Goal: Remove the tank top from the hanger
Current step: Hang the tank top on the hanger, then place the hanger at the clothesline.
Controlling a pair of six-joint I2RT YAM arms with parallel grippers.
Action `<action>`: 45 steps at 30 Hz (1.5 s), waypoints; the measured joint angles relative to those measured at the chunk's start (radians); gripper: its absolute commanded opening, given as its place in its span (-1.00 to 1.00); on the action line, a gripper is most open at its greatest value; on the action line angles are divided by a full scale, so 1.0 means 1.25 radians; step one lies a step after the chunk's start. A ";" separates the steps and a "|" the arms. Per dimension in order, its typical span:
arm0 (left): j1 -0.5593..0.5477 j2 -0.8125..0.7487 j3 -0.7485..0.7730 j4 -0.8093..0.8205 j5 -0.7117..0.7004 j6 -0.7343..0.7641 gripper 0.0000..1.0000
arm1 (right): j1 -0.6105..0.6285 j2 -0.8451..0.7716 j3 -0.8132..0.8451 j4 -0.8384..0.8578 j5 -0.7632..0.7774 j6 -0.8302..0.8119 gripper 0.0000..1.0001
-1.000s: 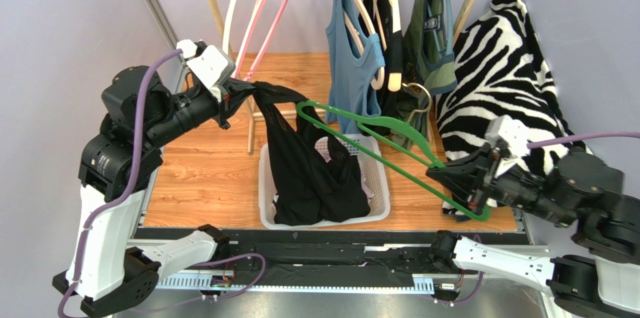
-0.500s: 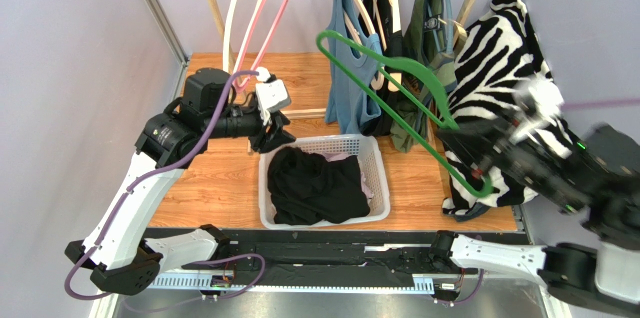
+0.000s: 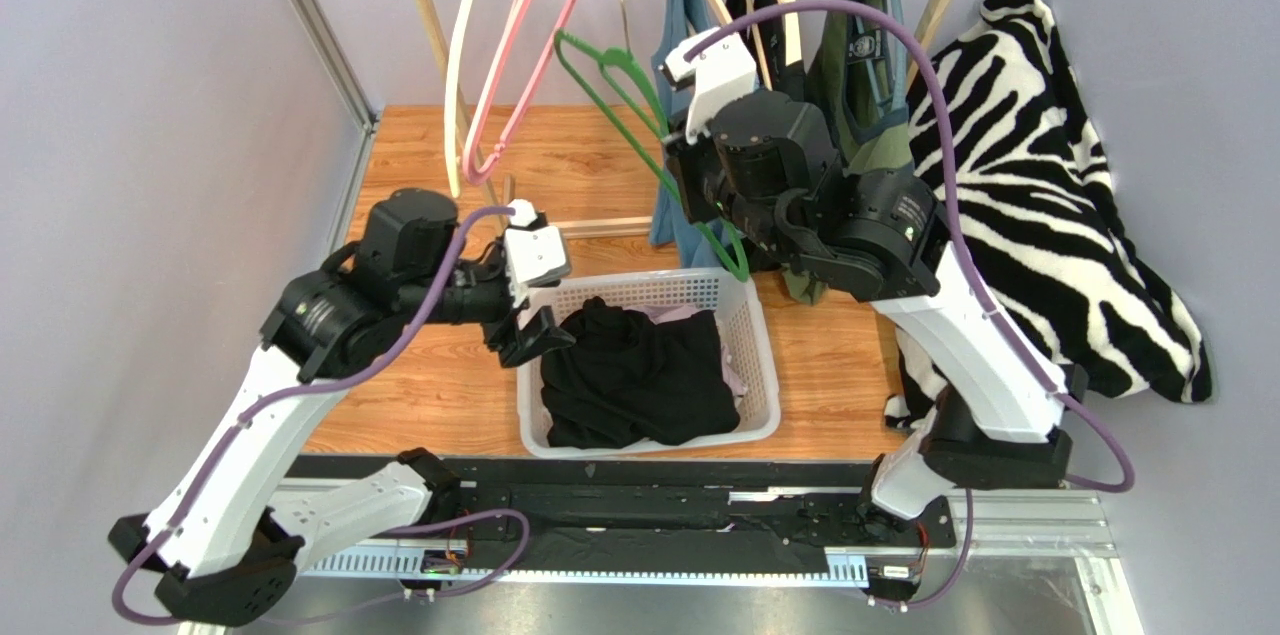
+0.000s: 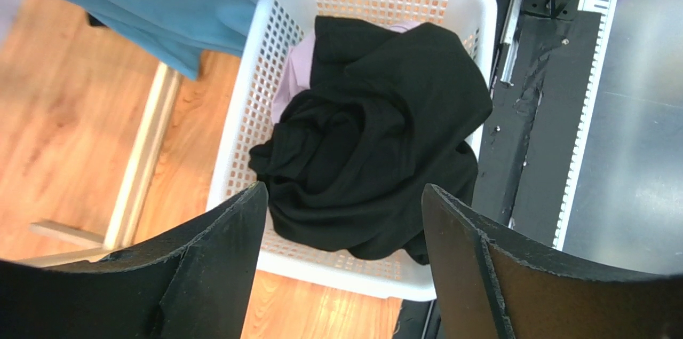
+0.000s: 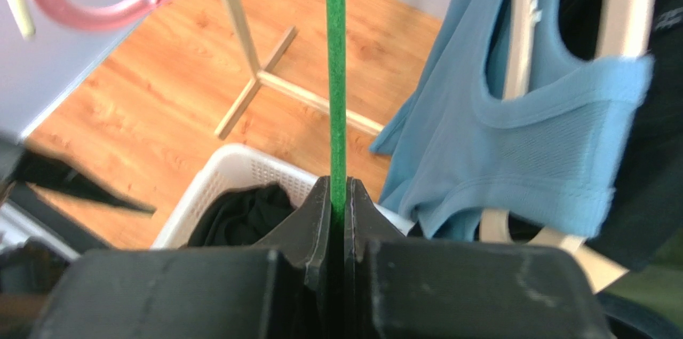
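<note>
The black tank top (image 3: 639,380) lies crumpled in the white basket (image 3: 649,437), free of the hanger. My left gripper (image 3: 538,343) hovers at the basket's left rim, open, with nothing between its fingers. In the left wrist view the tank top (image 4: 377,139) shows in the gap of the left gripper (image 4: 343,188), inside the basket (image 4: 345,271). My right gripper (image 5: 337,195) is shut on the bare green hanger (image 5: 336,75). From above, the green hanger (image 3: 624,88) is raised near the clothes rail, with the right gripper (image 3: 709,215) at its middle.
The wooden rack (image 3: 451,65) carries a pink hanger (image 3: 519,35), a blue tank top (image 3: 688,140) and dark garments (image 3: 857,65). A zebra-print cloth (image 3: 1052,215) lies at the right. The rack's foot (image 4: 140,163) runs beside the basket.
My left gripper opened and let go of the black tank top, which dropped into the basket. The right arm swung the empty green hanger up and left toward the rail.
</note>
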 measured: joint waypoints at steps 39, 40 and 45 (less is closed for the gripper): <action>0.034 -0.152 -0.008 -0.115 0.023 0.063 0.68 | -0.173 0.332 0.200 0.373 0.091 -0.260 -1.00; 0.034 -0.153 -0.008 -0.116 0.023 0.063 0.68 | -0.178 0.339 0.200 0.377 0.087 -0.260 -1.00; 0.034 -0.153 -0.008 -0.117 0.023 0.064 0.68 | -0.190 0.347 0.198 0.382 0.072 -0.255 -1.00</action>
